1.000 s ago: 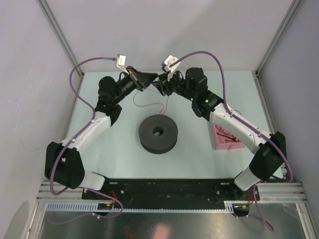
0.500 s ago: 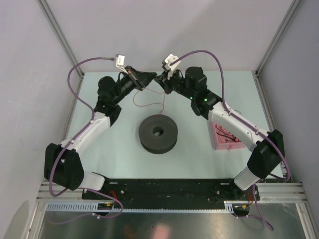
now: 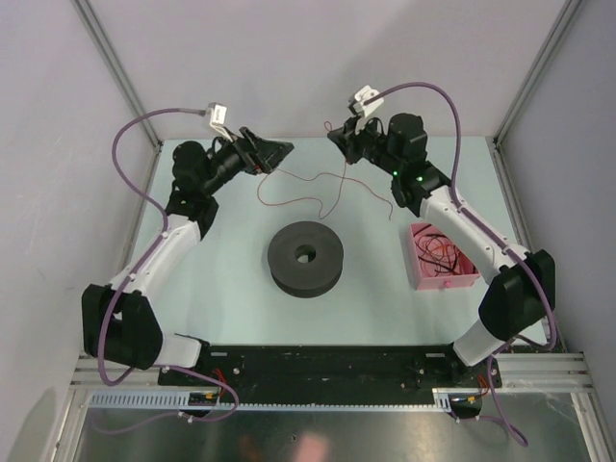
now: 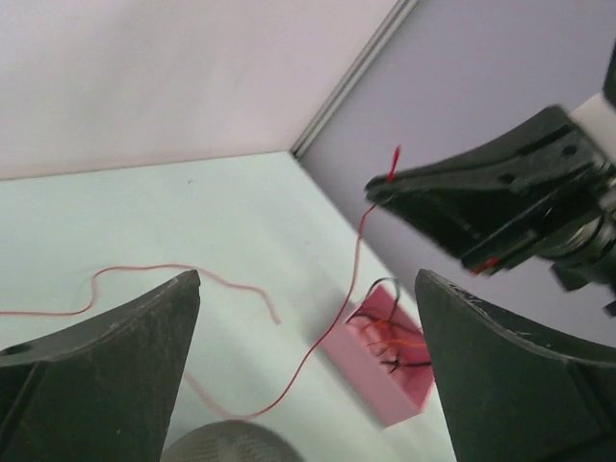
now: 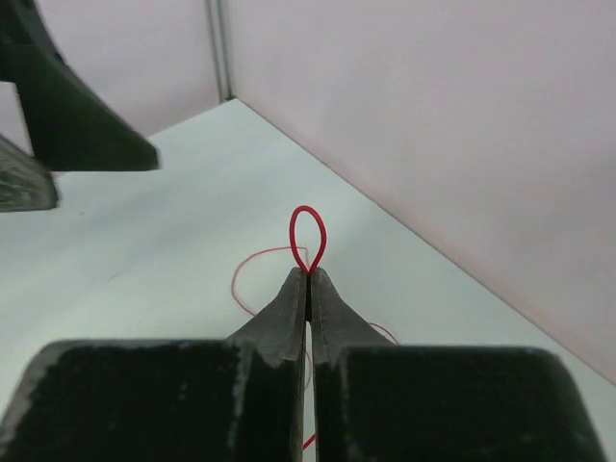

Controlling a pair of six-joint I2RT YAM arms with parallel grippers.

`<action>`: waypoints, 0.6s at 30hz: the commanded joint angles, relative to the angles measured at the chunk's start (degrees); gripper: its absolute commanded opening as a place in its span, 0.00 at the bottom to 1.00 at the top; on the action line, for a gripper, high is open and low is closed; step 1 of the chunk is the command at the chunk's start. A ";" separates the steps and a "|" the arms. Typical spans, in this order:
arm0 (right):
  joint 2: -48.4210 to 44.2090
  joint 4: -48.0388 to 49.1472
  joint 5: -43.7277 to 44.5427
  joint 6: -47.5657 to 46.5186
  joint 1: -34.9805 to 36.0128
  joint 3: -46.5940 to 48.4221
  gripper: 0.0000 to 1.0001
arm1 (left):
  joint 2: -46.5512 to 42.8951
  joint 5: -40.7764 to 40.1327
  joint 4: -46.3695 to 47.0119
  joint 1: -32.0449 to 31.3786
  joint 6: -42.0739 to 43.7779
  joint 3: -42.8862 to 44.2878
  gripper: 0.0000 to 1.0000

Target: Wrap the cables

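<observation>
Right gripper (image 5: 308, 276) is pinched tight on a red cable (image 5: 307, 226), with a little loop poking past the tips, near the worktop's far edge. Left gripper (image 4: 308, 289) is spread wide, gripping nothing. More cables (image 3: 441, 256) sit in the pink box (image 3: 416, 252) by the right edge.

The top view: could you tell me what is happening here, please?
The right gripper is shut on a thin red cable that trails over the table. The left gripper is open, holding nothing. No cable is on the black spool yet; more cables lie in the pink tray.
</observation>
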 commanded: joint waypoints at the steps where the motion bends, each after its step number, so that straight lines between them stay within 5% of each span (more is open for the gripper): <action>1: -3.55 -0.20 -0.45 0.17 -4.51 1.32 0.00 | -3.69 2.81 -21.22 1.49 19.89 6.20 0.99; 3: -4.47 -0.55 0.77 -0.20 -7.54 1.16 0.00 | -4.86 2.76 -30.40 2.81 27.41 6.38 0.99; 12: -6.46 1.88 6.77 -7.43 -21.95 1.35 0.00 | -7.68 10.76 -42.47 10.26 36.97 -5.07 0.99; 16: -6.59 -0.11 6.69 -7.49 -25.67 1.32 0.00 | -3.69 15.10 -45.02 9.10 40.70 -5.97 0.99; 18: -6.94 -1.56 5.90 -6.64 -26.19 0.55 0.00 | -5.19 12.95 -45.55 4.78 49.09 -7.32 0.99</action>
